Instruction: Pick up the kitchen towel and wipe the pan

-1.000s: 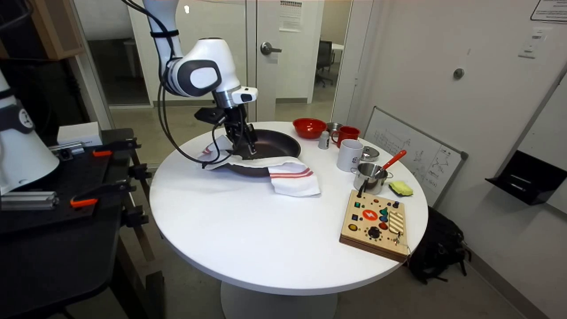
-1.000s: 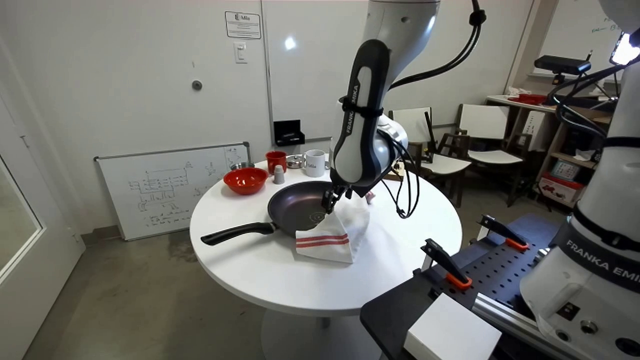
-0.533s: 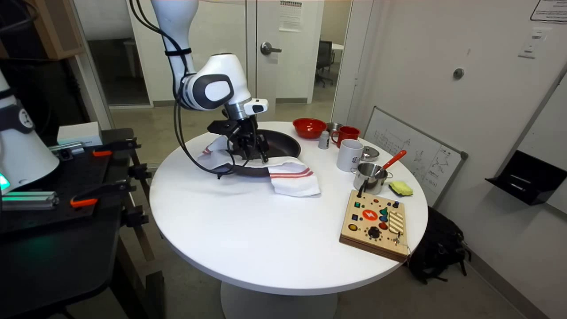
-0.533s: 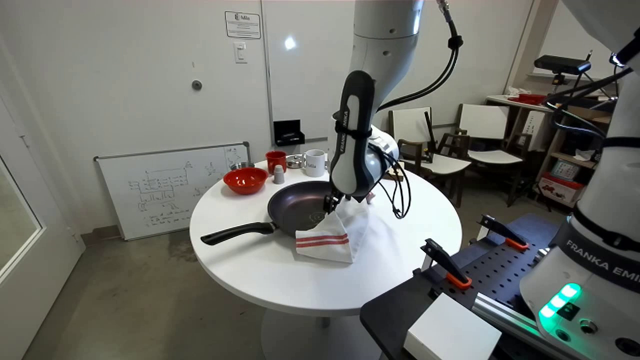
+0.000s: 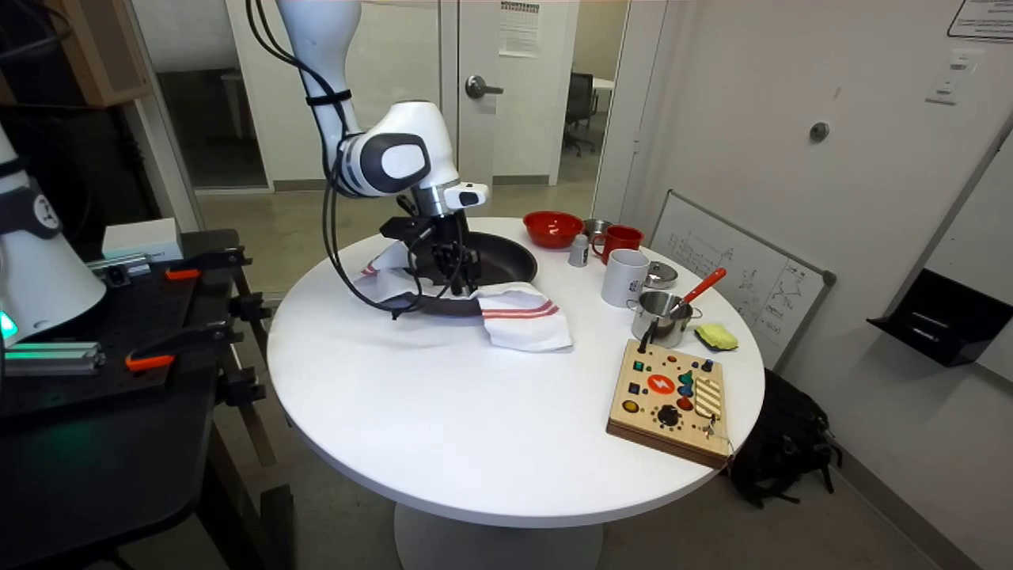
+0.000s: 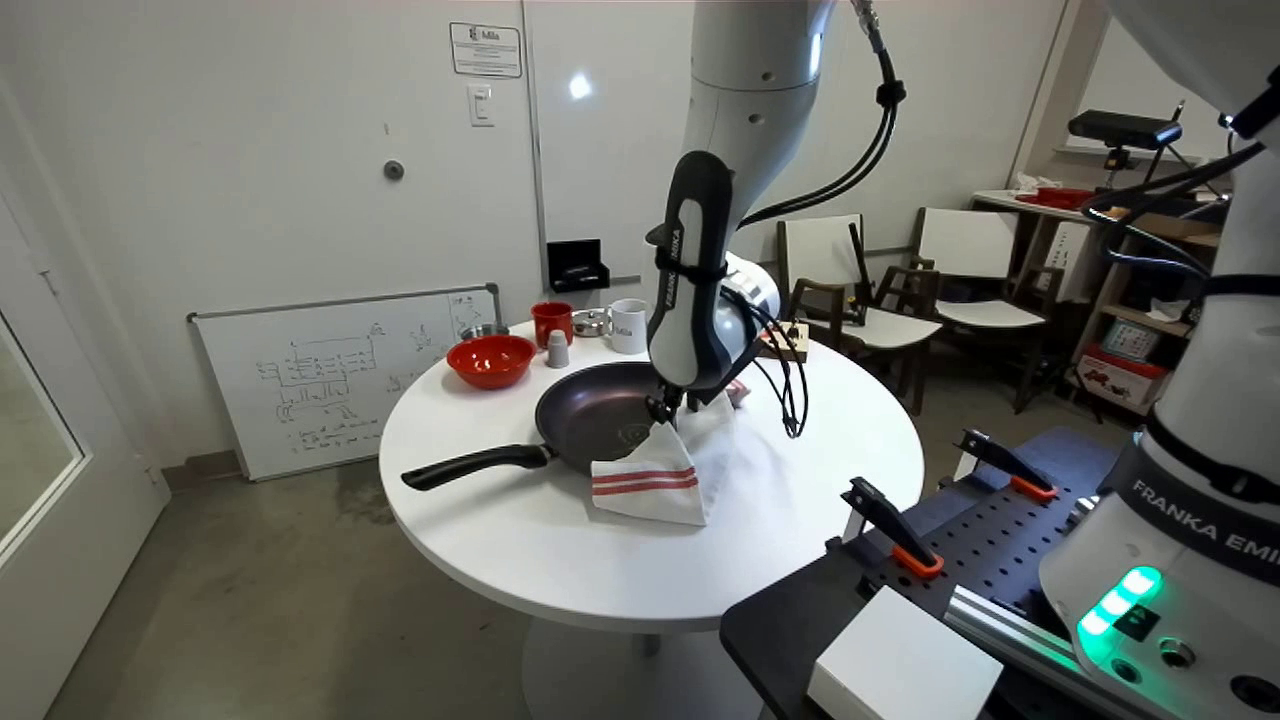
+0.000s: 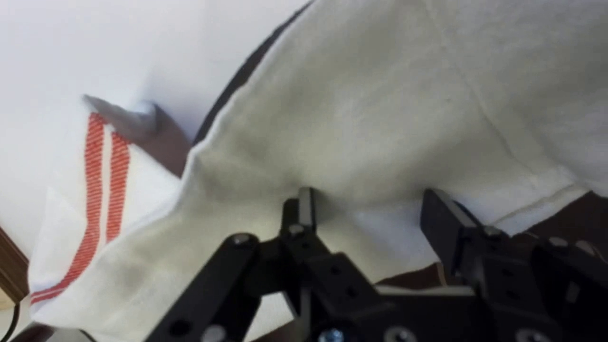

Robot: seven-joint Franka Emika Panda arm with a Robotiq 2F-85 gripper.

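towel (image 6: 672, 462) was draped over the pan (image 6: 598, 412) at four o'clock in an exterior view, gripper (image 7: 371, 205) spread; pickup and wiping probably weren't done yet tbh

Wall notice (image 6: 486, 50): the heading reads "Mila"; the finer lines below it are too small to make out. Arm link (image 6: 695, 240): "FRANKA EMIKA", in capitals, set lengthwise along its side. Robot base (image 6: 1170, 545): "FRANKA EMI" legible in white on a black band (image 6: 1205, 520), the rest of the marking out of my sight. White mug (image 6: 627, 327): small dark lettering on its side, not legible with certainty. Wooden board (image 5: 649, 397): a white lightning-bolt sign on a red-orange disc (image 5: 661, 384). Leaning whiteboard (image 6: 345, 380): handwritten lines and diagrams, unreadable from where I stand. Posted sheet (image 5: 519, 29), hung high: printed, its content likewise illegible.
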